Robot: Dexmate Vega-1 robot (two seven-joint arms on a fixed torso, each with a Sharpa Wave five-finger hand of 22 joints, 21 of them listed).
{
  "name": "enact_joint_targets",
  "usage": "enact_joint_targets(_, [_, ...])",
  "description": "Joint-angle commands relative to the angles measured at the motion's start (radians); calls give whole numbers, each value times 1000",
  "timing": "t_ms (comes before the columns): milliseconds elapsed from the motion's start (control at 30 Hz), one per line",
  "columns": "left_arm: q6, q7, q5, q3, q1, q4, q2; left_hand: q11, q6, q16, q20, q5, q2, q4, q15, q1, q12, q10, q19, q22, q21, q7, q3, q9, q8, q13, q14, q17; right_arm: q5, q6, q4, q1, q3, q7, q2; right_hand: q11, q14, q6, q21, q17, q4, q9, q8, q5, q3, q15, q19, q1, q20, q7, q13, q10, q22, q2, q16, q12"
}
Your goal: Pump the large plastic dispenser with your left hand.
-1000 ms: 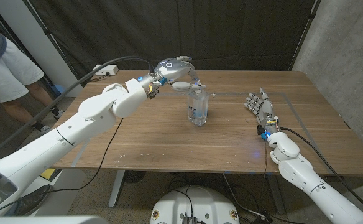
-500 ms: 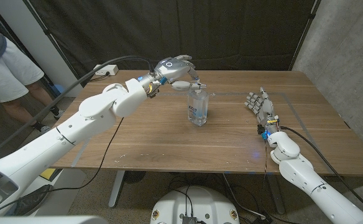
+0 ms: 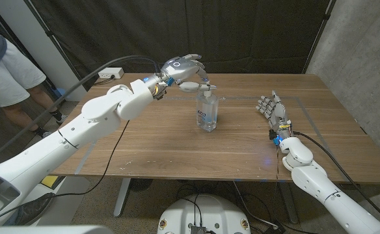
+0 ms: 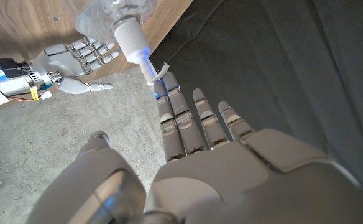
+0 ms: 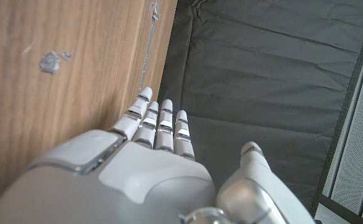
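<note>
Dispenser (image 3: 207, 112) standing upright near table (image 3: 151, 149) centre, long axis vertical, clear body, white pump head at top. No tilt noted.

Left hand (image 3: 185, 70) poised above and at roughly 10 o'clock from the pump head, fingers (image 4: 183, 118) partly curled, thumb apart. Holding nothing. In the left wrist view, one fingertip close beside the pump nozzle (image 4: 155, 73); actual contact cannot be confirmed from these pictures. Pump stem appears raised, so judged not pressed at this moment.

Right hand (image 3: 272, 109) well apart, at about 3 o'clock from the dispenser, held above the table with fingers extended roughly level and apart, empty. Left hand clearly the nearer of the two, as the task requires.

Judgement on the coming move: press needed straight down along the bottle's vertical axis, with fingers brought over the pump head from the 10 o'clock side. Risk: off-centre push on a light, unsupported bottle likely to tip or slide it toward 4 o'clock, no second hand steadying the base.

Person (image 3: 1, 62) standing at picture edge, about 9 o'clock, clear of the arms.
</note>
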Motion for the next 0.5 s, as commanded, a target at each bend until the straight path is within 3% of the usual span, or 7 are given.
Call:
enact_joint_targets(33, [1,6,-34,-15,-3,-6,-4,1,-12,-2,0,5,8,2,-14,0,-10,-14,-8,2,-5,-3,-2,0,-5,2,-4,3,6,0,12,7,-3,14,2,-1,9,4,-4,2,-2,5,2,4,0,2,11,-2,-4,-10,3,9,2,10,8,-4])
enact_joint_targets(300, [26,37,-42,-39,19,-18,-3,-1,-27,-3,1,5,9,2,-10,2,-22,-39,-7,2,-4,-14,-3,0,-14,2,-7,3,8,-6,10,4,-3,16,-3,-2,12,4,-3,2,-3,5,2,4,0,2,16,-1,-3,-11,3,10,2,12,8,-3])
enact_joint_targets(433, [41,66,-98,-74,51,-17,-3,1,-50,-3,4,5,11,2,-7,5,-30,-63,-4,2,-2,-14,-4,1,-26,3,-9,3,9,-9,12,6,-4,19,-4,-2,13,3,-3,2,-4,5,2,4,1,2,18,0,-3,-12,3,11,2,12,8,-3])
enact_joint_targets(500, [46,69,-145,-94,67,-16,0,8,-85,-6,4,5,15,2,-2,11,-42,-112,-2,2,-1,-16,-4,2,-41,4,-15,3,7,-6,17,10,-5,21,-2,-2,13,3,-2,2,-4,5,2,4,1,2,18,0,-3,-11,3,11,2,12,8,-3])
